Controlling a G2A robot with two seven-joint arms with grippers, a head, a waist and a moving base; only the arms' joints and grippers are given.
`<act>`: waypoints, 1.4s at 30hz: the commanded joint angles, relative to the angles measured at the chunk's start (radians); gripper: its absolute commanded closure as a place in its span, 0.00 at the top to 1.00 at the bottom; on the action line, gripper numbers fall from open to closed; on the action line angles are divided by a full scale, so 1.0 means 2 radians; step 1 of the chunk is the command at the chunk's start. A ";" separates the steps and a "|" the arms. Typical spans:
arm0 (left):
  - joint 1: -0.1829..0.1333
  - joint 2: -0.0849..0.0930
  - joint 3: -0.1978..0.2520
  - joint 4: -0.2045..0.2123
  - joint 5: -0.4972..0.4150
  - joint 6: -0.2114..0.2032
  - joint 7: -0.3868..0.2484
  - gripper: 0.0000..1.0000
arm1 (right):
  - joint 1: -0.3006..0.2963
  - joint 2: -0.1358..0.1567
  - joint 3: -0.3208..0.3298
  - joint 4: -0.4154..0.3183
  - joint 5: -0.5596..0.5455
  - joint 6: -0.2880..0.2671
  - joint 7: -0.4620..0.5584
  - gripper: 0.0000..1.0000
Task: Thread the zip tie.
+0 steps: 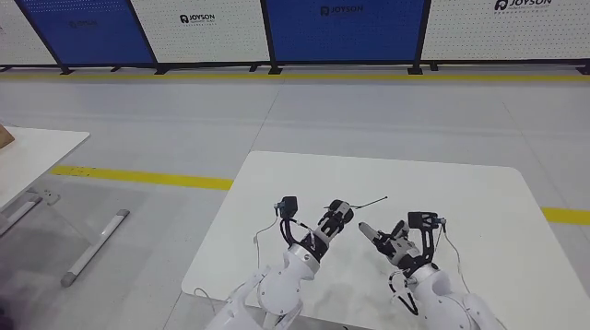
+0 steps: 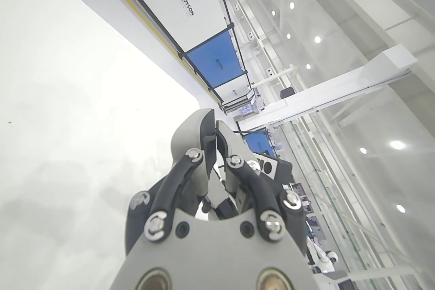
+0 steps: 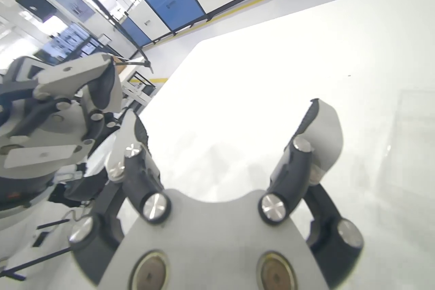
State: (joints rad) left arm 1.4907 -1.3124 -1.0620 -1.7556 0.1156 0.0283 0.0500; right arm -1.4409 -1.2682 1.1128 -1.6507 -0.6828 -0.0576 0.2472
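We see the left gripper (image 2: 214, 132) over the near middle of the white table (image 1: 461, 178), its two fingers (image 2: 190, 135) pressed together with no more than a sliver between the dark pads. From the top view it has hold of the zip tie (image 1: 370, 204). The tie is a thin black strip that leaves the fingertips and runs out to the right and slightly far, its free end over bare table. We cannot tell from the left wrist view how deep the strip sits between the pads. The right gripper (image 3: 224, 114) is just to the right of the left one and a little nearer. It points toward the far left, and its fingers (image 3: 324, 126) are spread wide with nothing between them. Its tips are close to the tie but apart from it, on the near side of the strip. We cannot make out which end of the tie carries the head. To the left, across a strip of floor, stands a second white table (image 1: 37, 150). A yellow floor line (image 1: 138, 177) runs behind both tables, and blue and white barrier panels (image 1: 346, 7) close off the far side.
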 commanded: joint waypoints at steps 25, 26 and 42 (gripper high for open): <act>0.002 -0.001 0.004 0.000 0.002 -0.002 -0.003 0.00 | 0.007 -0.007 -0.014 0.000 -0.037 0.058 -0.031 1.00; 0.003 -0.001 0.003 0.000 0.001 -0.002 -0.003 0.00 | 0.007 -0.007 -0.014 0.000 -0.037 0.058 -0.031 1.00; 0.002 -0.002 0.006 -0.001 -0.001 0.002 -0.006 0.00 | 0.015 -0.007 -0.023 0.008 -0.090 0.067 -0.022 1.00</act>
State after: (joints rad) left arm 1.4939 -1.3157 -1.0490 -1.7582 0.1144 0.0325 0.0373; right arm -1.4105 -1.2832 1.0667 -1.6352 -0.8627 0.0775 0.2029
